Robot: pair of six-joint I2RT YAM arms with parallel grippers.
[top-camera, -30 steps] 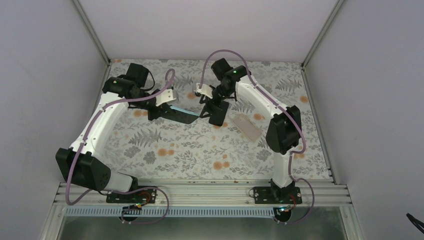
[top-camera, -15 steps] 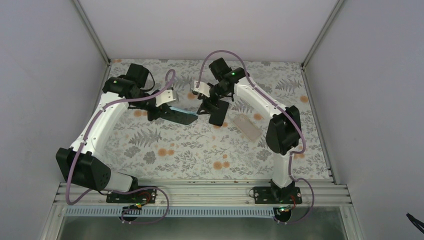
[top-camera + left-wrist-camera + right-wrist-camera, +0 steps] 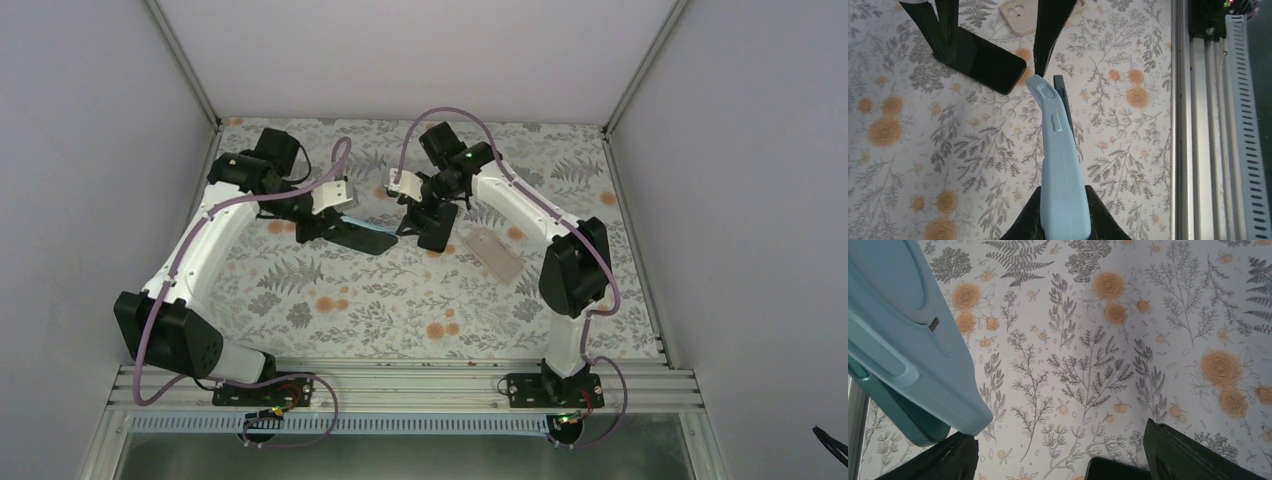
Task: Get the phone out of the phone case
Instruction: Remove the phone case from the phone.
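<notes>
The left gripper (image 3: 1063, 222), its arm reaching in high, is clenched on the blue case (image 3: 1060, 165) held edge-on above the table (image 3: 1128, 150), the phone (image 3: 1068, 115) only a dark strip along it, while the right gripper (image 3: 1060, 435) hangs spread beyond the case's tip over a second phone (image 3: 983, 60).

Smooth, matt blue plastic phone case (image 3: 1060, 170); ribbed grey metal rail (image 3: 1198, 125)

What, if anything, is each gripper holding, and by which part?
The left gripper clamps the light blue phone case by one end; the right gripper is open, holding nothing.
</notes>
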